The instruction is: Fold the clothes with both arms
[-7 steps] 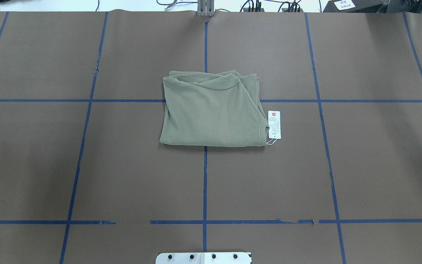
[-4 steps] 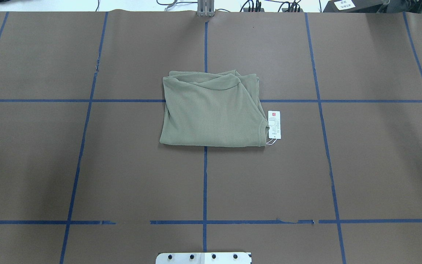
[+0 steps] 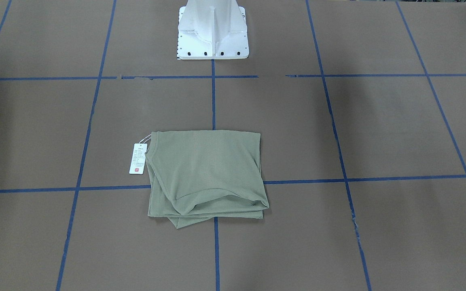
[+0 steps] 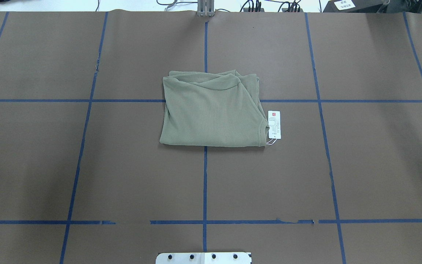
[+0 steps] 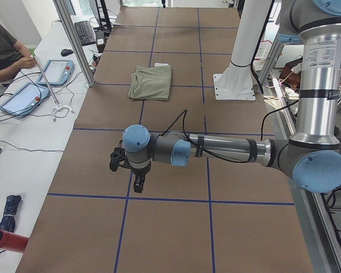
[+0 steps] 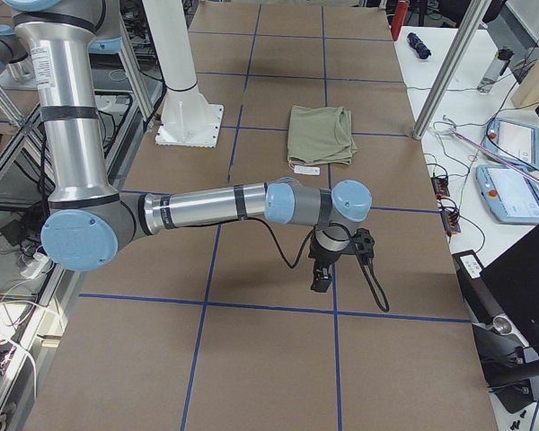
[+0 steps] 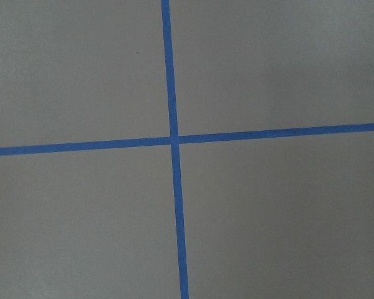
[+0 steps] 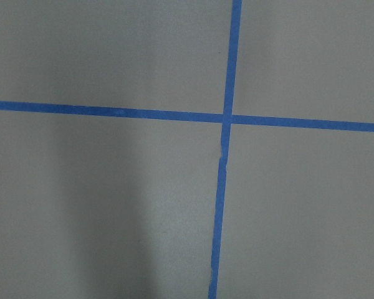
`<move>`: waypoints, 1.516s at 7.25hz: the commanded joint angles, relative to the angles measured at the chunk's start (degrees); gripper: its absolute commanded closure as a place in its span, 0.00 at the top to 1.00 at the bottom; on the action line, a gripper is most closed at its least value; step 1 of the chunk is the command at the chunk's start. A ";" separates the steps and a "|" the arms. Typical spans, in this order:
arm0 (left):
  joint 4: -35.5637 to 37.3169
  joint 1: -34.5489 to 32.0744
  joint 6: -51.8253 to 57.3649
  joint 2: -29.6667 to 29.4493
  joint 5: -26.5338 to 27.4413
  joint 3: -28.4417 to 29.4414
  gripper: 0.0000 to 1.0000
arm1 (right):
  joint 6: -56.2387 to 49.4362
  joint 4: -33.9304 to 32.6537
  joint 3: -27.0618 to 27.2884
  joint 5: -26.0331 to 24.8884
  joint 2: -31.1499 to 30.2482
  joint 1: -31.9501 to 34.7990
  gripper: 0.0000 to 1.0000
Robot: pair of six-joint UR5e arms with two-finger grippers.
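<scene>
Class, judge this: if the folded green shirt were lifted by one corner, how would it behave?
Probably floppy: the shirt lies in soft, uneven layers, so the fold would likely fall open. It looks thin, so probably light. The hang tag, on a string, would likely dangle.

Blue tape grid (image 4: 204, 183) crosses the brown table (image 4: 379, 165)

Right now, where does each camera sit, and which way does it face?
Front-facing: across the brown table from the white metal pedestal base, the only body part showing, steeply down on the folded sage-green knit shirt.
Overhead: behind the base, forward and down on the shirt; only the base's edge shows.
Exterior left: table's left end, looking along it; grey-silver left arm near.
Exterior right: opposite end; right arm near.
Left wrist: down on crossed blue tape; no body.
Right wrist: likewise.
Shared: both side views show shirt and base.
</scene>
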 commanded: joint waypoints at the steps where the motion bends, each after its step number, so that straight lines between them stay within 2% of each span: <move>1: 0.77 0.22 -0.01 -0.22 0.03 -0.48 1.00 | 0.16 0.00 -0.41 0.01 -0.02 -0.01 1.00; 11: 1.12 0.31 0.17 0.31 0.11 -1.28 1.00 | 0.07 0.00 -0.24 2.30 0.25 -0.10 1.00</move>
